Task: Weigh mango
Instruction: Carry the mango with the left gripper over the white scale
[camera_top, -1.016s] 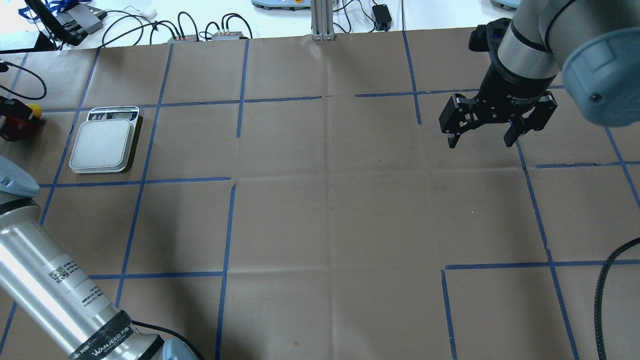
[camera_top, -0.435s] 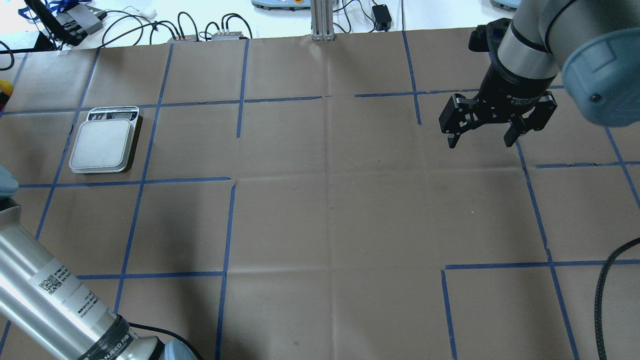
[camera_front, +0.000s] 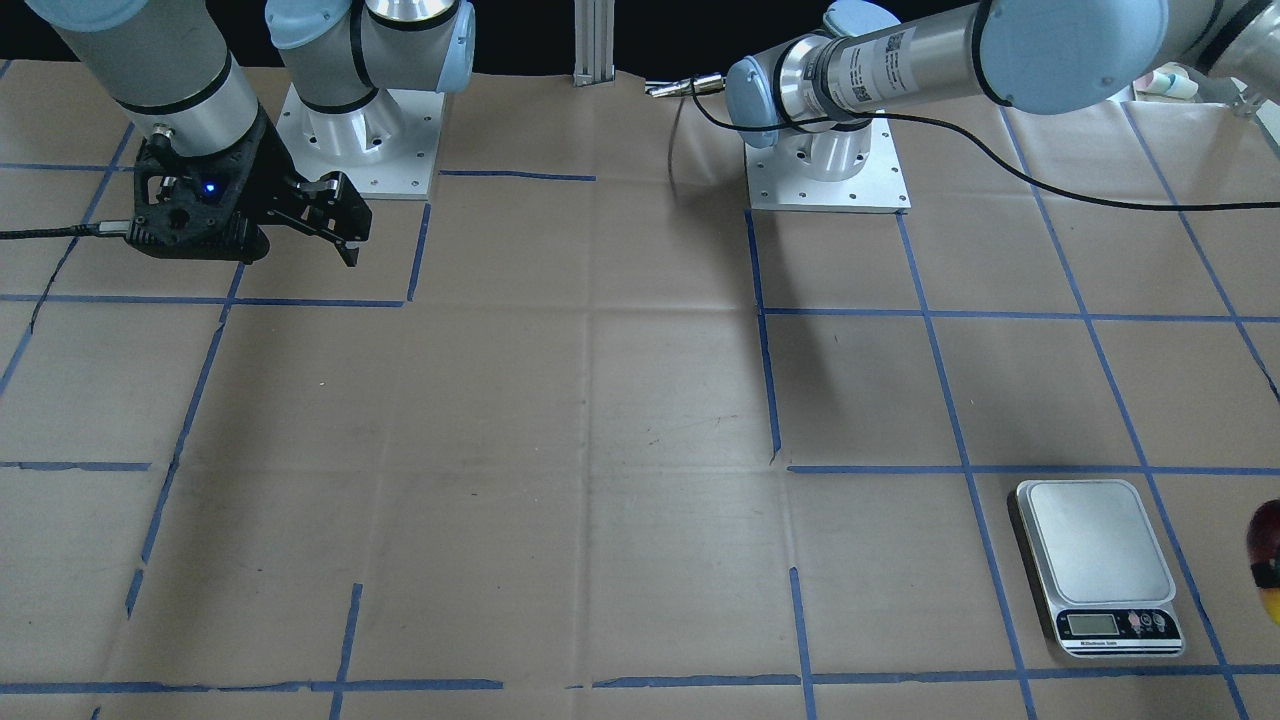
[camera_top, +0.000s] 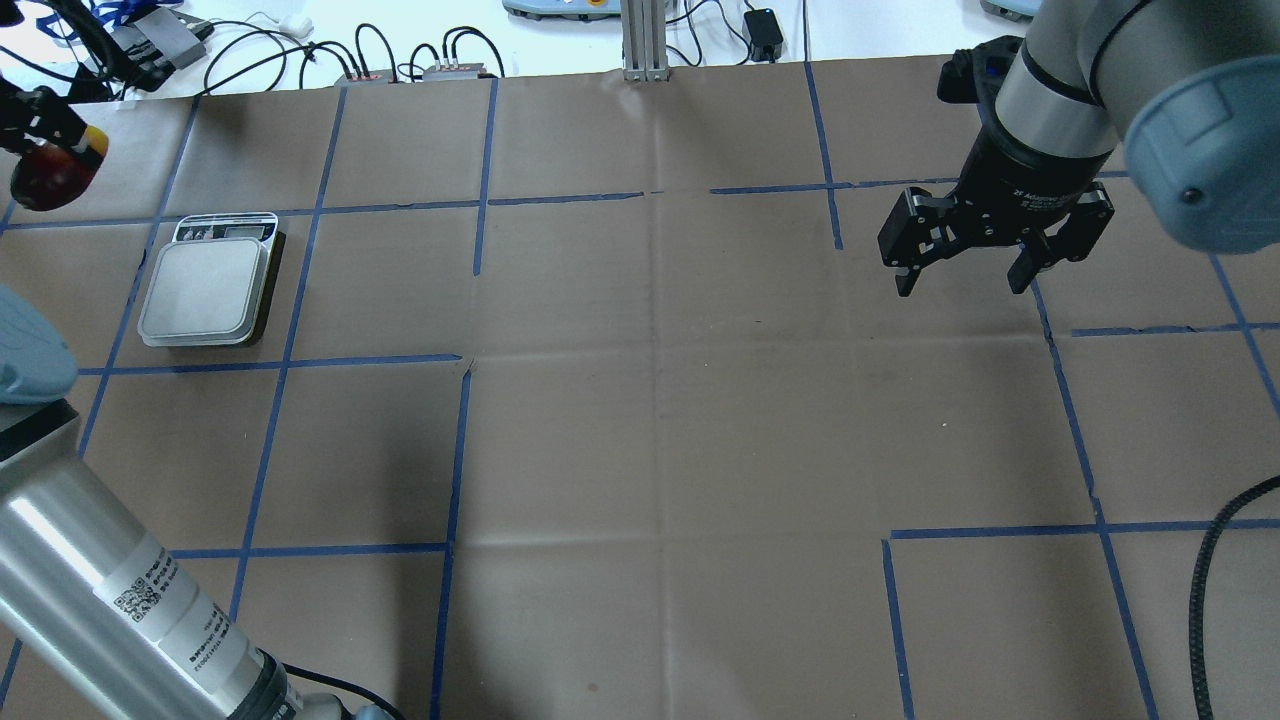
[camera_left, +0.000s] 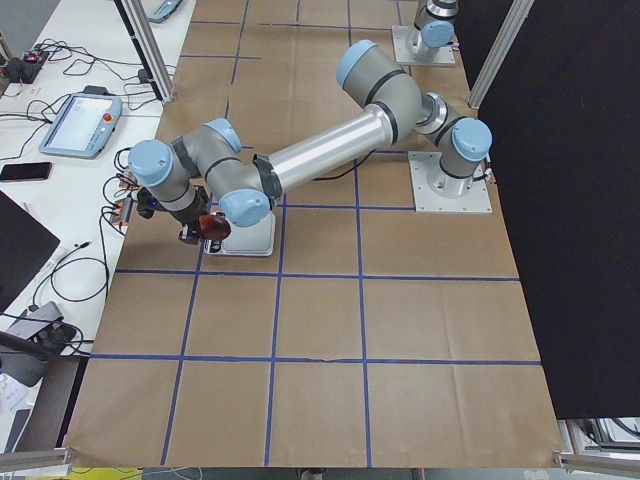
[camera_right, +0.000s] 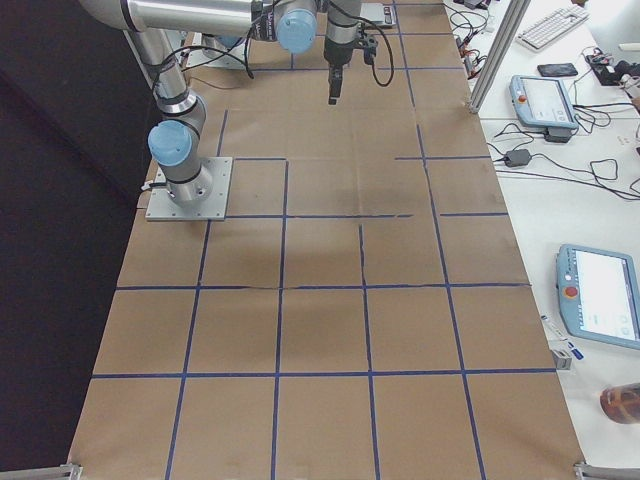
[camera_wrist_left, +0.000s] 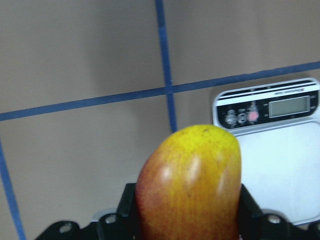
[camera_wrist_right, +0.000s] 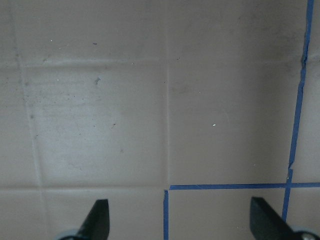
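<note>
The mango (camera_top: 47, 176), dark red fading to yellow, hangs in the air at the far left, left of and beyond the scale (camera_top: 208, 283). My left gripper (camera_top: 55, 150) is shut on it. In the left wrist view the mango's yellow end (camera_wrist_left: 192, 175) fills the bottom middle between the jaws, with the scale's display end (camera_wrist_left: 267, 107) to its right. It also shows at the right edge of the front view (camera_front: 1265, 548), beside the scale (camera_front: 1098, 555). The scale's silver platform is bare. My right gripper (camera_top: 960, 283) hangs open and empty at the far right (camera_wrist_right: 182, 220).
Cables and small boxes (camera_top: 400, 62) line the table's far edge, with an aluminium post (camera_top: 645, 40) at mid back. A black cable (camera_top: 1205, 570) loops in at the near right. Blue tape lines grid the brown paper tabletop (camera_top: 660, 430).
My left gripper swung the mango from beside the scale's left, almost out of the overhead view, and back in farther from the robot. The right arm has not moved.
</note>
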